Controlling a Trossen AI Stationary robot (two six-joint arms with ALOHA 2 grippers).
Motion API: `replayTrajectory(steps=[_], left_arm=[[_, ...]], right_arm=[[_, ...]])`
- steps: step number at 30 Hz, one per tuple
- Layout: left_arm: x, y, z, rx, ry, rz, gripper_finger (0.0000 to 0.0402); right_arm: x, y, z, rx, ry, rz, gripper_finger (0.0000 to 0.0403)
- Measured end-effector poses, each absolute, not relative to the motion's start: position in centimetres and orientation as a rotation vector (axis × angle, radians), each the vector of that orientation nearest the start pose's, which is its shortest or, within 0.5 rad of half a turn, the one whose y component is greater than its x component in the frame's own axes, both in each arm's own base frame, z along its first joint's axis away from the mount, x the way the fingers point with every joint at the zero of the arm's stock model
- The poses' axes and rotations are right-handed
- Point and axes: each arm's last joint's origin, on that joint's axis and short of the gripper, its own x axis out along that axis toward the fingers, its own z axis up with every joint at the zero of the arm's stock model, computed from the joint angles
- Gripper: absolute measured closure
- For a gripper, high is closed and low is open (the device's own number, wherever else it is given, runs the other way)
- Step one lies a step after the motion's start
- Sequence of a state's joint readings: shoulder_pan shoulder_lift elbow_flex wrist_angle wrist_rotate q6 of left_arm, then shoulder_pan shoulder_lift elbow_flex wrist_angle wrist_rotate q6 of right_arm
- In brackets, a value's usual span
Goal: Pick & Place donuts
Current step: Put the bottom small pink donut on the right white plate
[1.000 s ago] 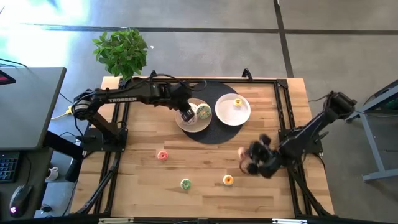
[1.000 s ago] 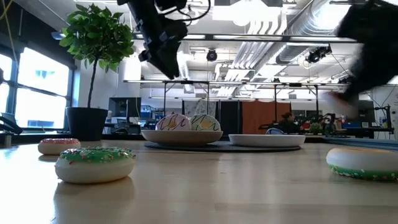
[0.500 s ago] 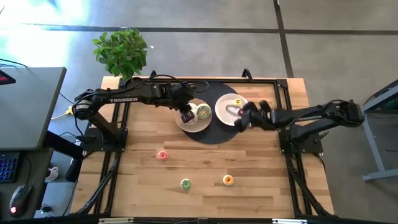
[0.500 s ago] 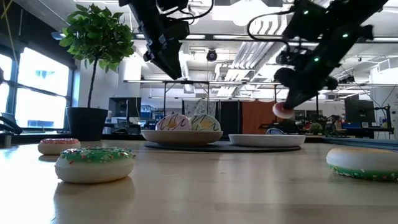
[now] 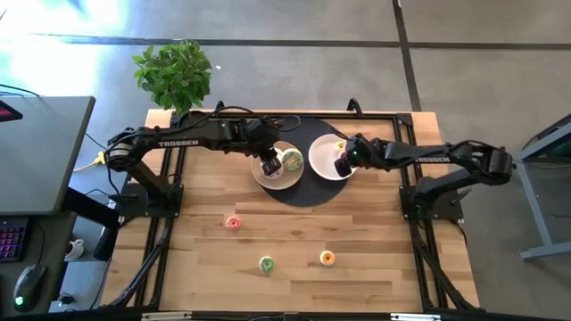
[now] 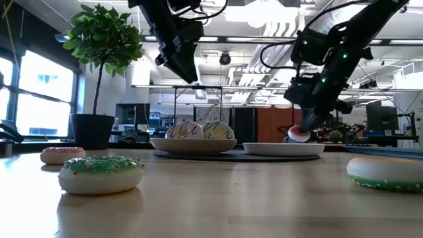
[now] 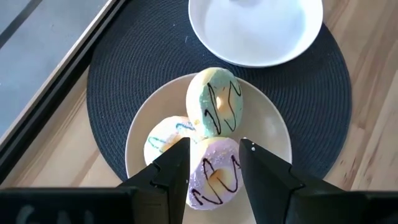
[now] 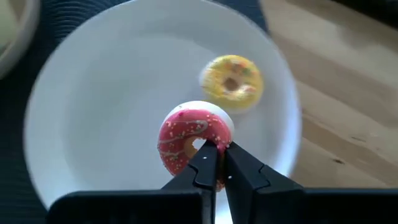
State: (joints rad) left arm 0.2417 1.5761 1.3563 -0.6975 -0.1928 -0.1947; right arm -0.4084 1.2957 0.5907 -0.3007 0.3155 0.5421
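My right gripper (image 5: 343, 161) is shut on a mini donut with pink-red icing (image 8: 189, 140) just above the white plate (image 5: 323, 169); it also shows in the low view (image 6: 305, 125). A yellow mini donut (image 8: 231, 81) lies flat on that plate. My left gripper (image 7: 214, 151) is open and hangs above the cream plate (image 7: 273, 134), well clear of it in the low view (image 6: 184, 66). Three larger donuts lie on that plate, and a purple-iced one (image 7: 214, 177) lies under the fingers. Pink (image 5: 234, 223), green (image 5: 266, 264) and orange (image 5: 327, 259) mini donuts lie on the table. My right gripper pinches one side of the pink donut's ring (image 8: 214, 140) between its two fingers, only at their free ends. The fingers slant down from the table's right. The donut is tilted and hangs clear, just above the white plate (image 6: 299, 135).
Both plates stand on a round dark mat (image 5: 299, 192) at the table's far middle. A potted plant (image 5: 175, 76) stands at the far left corner. A black frame (image 5: 406, 152) runs along the table's sides. Bare wood lies between the mat and the near edge.
My right gripper has swung from the table's near right toward the far edge and the left, carrying the pink donut, and has come down over the white plate. It has stayed shut on the donut. My left gripper has kept almost still.
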Motion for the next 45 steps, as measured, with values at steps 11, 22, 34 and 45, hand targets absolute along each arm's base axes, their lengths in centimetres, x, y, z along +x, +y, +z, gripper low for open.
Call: replayTrajectory(steps=[11,22,34,45], left_arm=[[32.2,8.3,29.6,-0.232,0.887,0.415,0.0266],[31.7,8.1,29.2,-0.246,0.958,0.399,0.0266],[32.0,6.8,29.2,-0.282,0.969,0.225,0.0266],[36.0,5.2,27.1,-0.250,0.840,0.189,0.0266]], right_arm=[[20.7,-9.8,15.3,0.556,0.862,-0.910,0.0356],[20.5,-9.7,15.3,0.475,0.920,-0.866,0.0305],[19.9,-9.5,14.9,0.436,1.013,-0.870,0.0269],[20.7,-9.8,16.1,0.442,0.999,-0.793,0.0268]])
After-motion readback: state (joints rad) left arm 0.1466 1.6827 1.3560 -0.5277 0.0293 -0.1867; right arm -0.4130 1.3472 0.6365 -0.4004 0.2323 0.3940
